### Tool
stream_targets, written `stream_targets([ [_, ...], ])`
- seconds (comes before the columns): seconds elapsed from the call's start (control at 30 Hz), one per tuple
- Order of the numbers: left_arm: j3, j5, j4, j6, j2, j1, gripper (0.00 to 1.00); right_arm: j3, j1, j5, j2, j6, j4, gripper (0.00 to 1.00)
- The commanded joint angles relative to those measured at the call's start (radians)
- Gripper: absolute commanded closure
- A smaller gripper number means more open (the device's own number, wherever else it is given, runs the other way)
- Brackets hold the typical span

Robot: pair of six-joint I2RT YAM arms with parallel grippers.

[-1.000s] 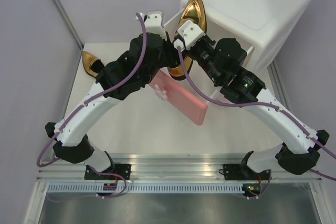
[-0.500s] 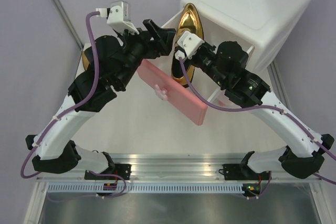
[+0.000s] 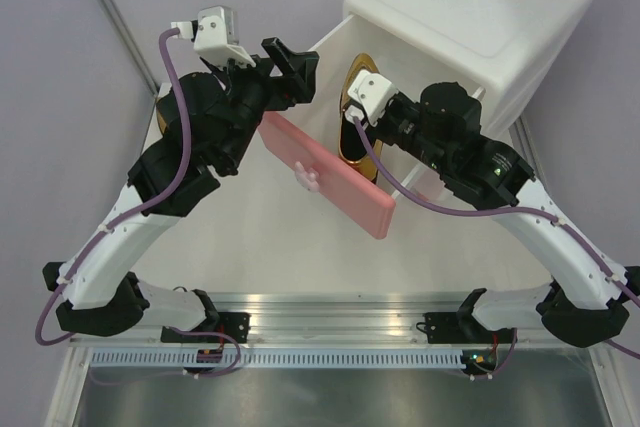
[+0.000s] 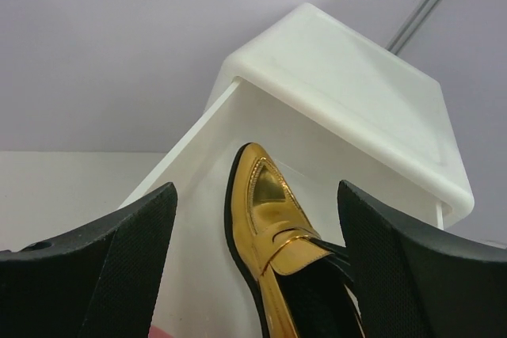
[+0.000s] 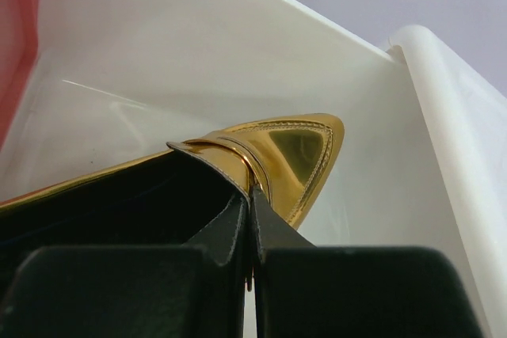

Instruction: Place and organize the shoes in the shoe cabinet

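Gold shoe (image 4: 273, 231), right hand (image 5: 252, 227) pinching, inside open pink-fronted drawer (image 3: 345, 187).

Gold shoe (image 4: 271, 195), white-pink cabinet (image 3: 480, 7)

Shoe (image 3: 353, 147) inside pulled-out drawer (image 3: 330, 172) (toe inward), cabinet (image 3: 480, 7) behind, at far right.

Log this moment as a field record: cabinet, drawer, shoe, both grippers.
Cabinet: small white rounded plastic shoe cabinet, far right of the table.
Drawer: pink-fronted drawer, standing open.
Shoe: shiny metallic gold pointed shoe, toe pointing into the open drawer; contact with the drawer floor cannot be told.
Right gripper: fingers shut on the shoe's rim.
Left gripper: fingers open, empty, apart from the shoe.
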Motion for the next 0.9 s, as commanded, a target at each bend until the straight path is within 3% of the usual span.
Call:
stream_targets([
  [0.0,-0.019,-0.025,0.048,0.04,-0.029,0.008,0.15,0.073,0.003,0.05,-0.048,0.03,0.06,0.99],
  [0.33,-0.041,-0.031,0.05,0.048,-0.03,0.016,0.16,0.046,0.001,0.338,-0.042,0.067,0.07,0.99],
  [0.87,-0.042,-0.04,0.057,0.063,-0.013,0.025,0.17,0.035,0.005,0.507,-0.065,0.113,-0.016,0.99],
])
